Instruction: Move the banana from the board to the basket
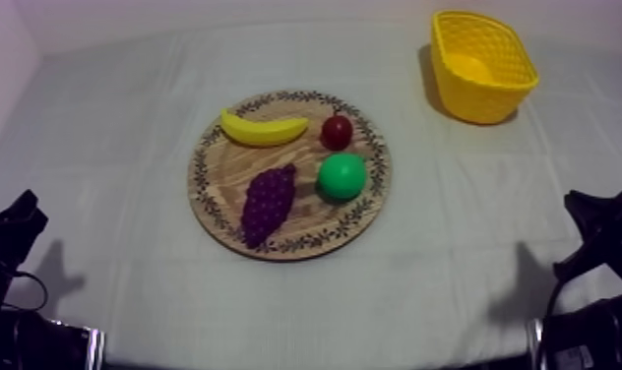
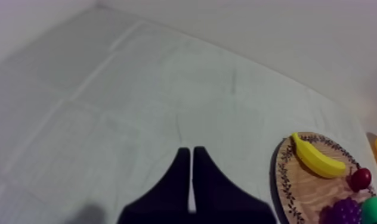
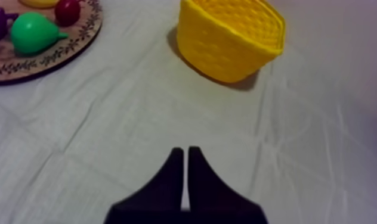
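Top view: one round wooden board [image 1: 226, 172] lies near the middle of the table [image 1: 118, 128], and on it are four toy fruits, one of each kind. The single banana [image 1: 264, 129] lies along the board's far edge, both its tips curving away from the arms. Just beside its basket-side tip sits one small red fruit [image 1: 337, 131]; whether the two touch is hard to tell from here. One green pear [image 1: 342, 176] sits on the near side of the red fruit, and one bunch of grapes [image 1: 269, 202] lies beside the pear on the board's near half. One yellow basket [image 1: 477, 98] stands upright at the far right of the table, well apart from the board. Both arms sit low at the near edge. In the left wrist view the left gripper [image 2: 191, 152] has its two black fingers together in a narrow wedge over bare cloth, holding nothing. In the right wrist view the right gripper [image 3: 185, 152] is closed the same way, with the basket ahead of it.
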Robot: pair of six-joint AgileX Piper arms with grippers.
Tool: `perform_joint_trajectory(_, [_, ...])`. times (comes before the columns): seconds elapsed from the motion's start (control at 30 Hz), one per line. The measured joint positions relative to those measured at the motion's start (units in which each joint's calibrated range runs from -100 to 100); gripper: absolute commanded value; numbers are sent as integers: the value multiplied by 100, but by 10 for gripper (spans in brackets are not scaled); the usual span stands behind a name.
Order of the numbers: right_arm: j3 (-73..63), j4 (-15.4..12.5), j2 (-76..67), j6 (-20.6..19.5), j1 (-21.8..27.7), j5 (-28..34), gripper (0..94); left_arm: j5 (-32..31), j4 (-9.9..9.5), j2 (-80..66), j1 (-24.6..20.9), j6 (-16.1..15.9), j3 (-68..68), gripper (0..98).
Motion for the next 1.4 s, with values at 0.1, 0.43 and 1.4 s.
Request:
perform_joint_trajectory(0.1, [-314, -27, 302, 126, -93, 18, 9, 0, 0, 0, 0, 0, 0, 1])
perform_joint_trajectory(0.43, [-2168, 368, 2224, -200, -898, 45, 34, 0, 0, 0, 0, 0, 0, 1])
perform_joint_trajectory(1.4, [-8295, 810, 8726, -253, -2863, 610, 43, 0, 0, 0, 0, 0, 0, 1])
